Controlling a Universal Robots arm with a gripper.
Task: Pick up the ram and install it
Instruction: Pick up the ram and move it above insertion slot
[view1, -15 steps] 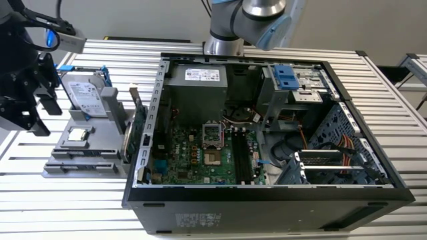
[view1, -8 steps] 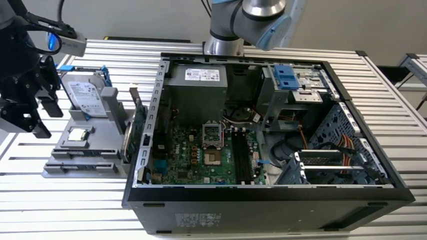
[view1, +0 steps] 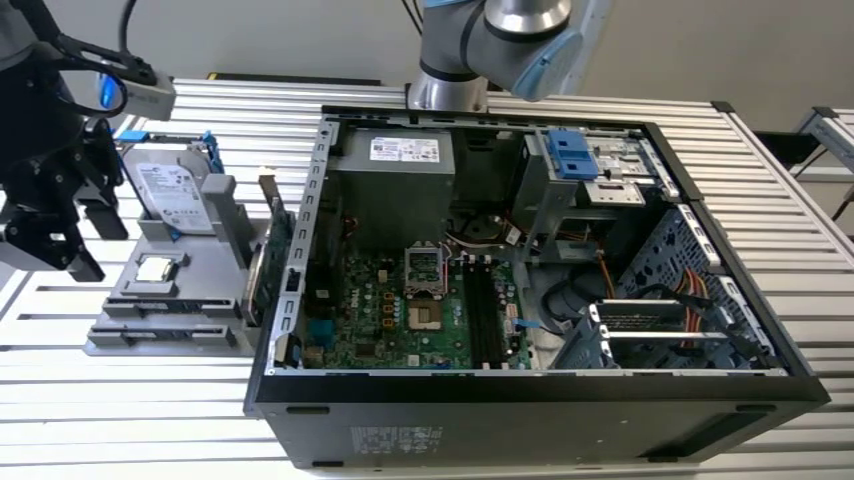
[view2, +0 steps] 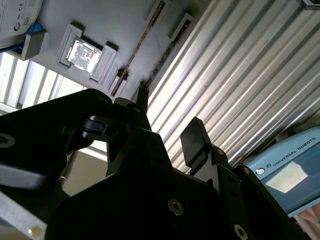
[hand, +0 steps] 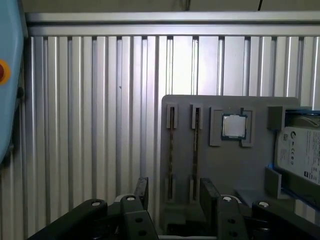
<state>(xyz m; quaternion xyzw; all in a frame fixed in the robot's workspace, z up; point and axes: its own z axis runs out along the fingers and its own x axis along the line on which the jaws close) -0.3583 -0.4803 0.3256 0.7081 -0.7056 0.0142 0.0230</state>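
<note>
Two slots in the grey holder (hand: 235, 170) hold the ram (hand: 170, 150) edge-up for pinching; the gripper (hand: 175, 182) hovers above it, jaws apart, empty.

Table (view1: 134, 400): bare silver metal, ribbed in parallel slats. Tray (hand: 225, 170): flat mid-grey. Processor (hand: 233, 126): shiny silver. Ram (hand: 170, 150), seen edge-on: dark with brownish flecks. Hard drive (view1: 174, 195): silver, white label. Computer case (view1: 534, 400): black shell — motherboard (view1: 387, 320) green, clip (view1: 567, 155) bright blue. Gripper (hand: 175, 192): matte black. Arm (view1: 534, 30): silver with light-blue caps.
</note>
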